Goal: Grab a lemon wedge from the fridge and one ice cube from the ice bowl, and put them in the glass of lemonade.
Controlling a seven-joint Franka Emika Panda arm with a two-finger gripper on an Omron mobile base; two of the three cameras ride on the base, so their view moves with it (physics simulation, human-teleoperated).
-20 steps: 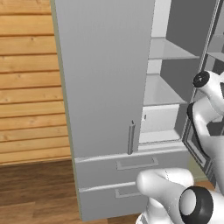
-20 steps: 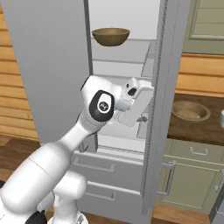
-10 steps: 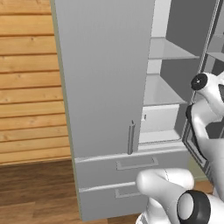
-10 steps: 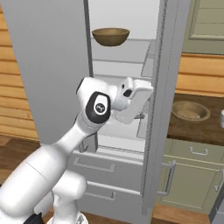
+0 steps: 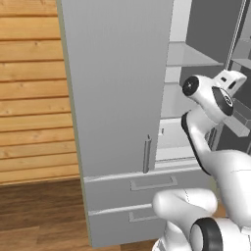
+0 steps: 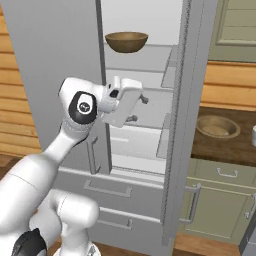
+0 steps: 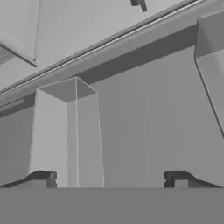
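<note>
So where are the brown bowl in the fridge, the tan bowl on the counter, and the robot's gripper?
brown bowl (image 6: 126,42), right base view, its outer wall
tan bowl (image 6: 217,127), right base view, its rim
gripper (image 6: 138,109), right base view, between the fingertips

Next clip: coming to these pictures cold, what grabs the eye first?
The tall light-grey fridge stands with its right door swung open, and the white arm reaches into the gap, its two-finger gripper open at the middle shelves. A dark brown wooden bowl sits on the top shelf, and a pale tan shallow bowl rests on the dark counter to the right.
</note>
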